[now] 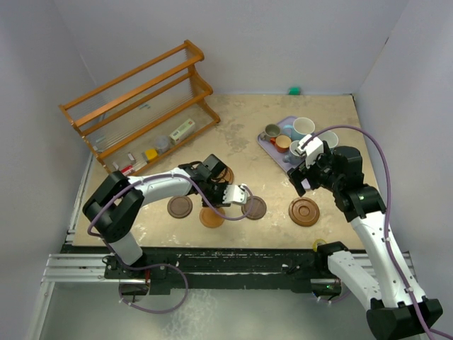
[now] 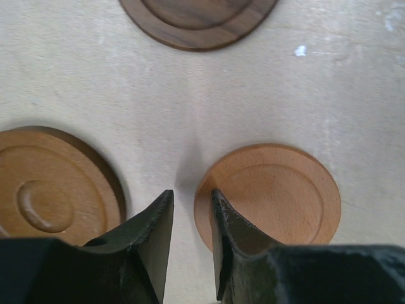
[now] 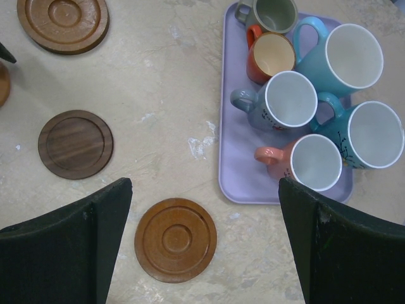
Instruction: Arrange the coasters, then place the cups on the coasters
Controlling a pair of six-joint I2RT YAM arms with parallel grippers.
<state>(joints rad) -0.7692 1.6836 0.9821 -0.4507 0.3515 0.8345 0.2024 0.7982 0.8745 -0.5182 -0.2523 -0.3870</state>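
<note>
Tan coaster [image 2: 272, 196] flat, grooves up; left tool [image 2: 191, 195] almost closed astride its rim, grip unclear; right tool [image 3: 204, 185] wide open.

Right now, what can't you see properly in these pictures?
- Left wrist view: dark coaster, cut off by the top edge.
- Right wrist view: grey-green cup, cut off by the top edge.
- Top view: things on the rack, too small to name.
- Top view: orange coaster, partly under the left arm.

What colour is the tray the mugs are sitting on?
Lavender; the tray shows best in the right wrist view.
</note>
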